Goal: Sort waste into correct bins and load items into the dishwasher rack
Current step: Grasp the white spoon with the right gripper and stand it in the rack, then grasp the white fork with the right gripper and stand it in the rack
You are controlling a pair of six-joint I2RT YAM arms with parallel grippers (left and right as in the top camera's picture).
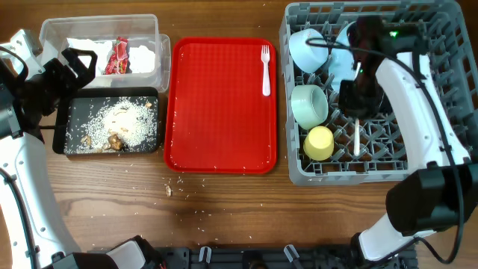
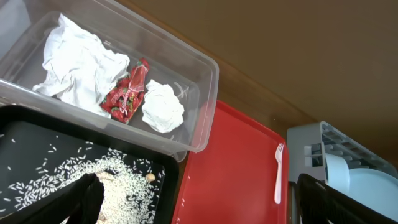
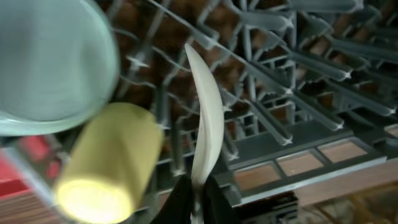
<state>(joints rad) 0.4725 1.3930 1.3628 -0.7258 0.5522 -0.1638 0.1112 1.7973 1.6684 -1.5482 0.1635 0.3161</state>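
Background was basically all table: a wooden top in a warm mid-brown, with the grain running left to right in the overhead view and a few darker streaks in it. Lighting was soft and even, so shadows on the wood were short and faint. From the left wrist view the same wood looked darker and kinda dull.

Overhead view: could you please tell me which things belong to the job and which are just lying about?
Job: fork, spoon, rack, green bowl, yellow cup, blue bowl, clear tub, black tray, wrapper, napkin, rice, red tray.
Lying about: wooden table.
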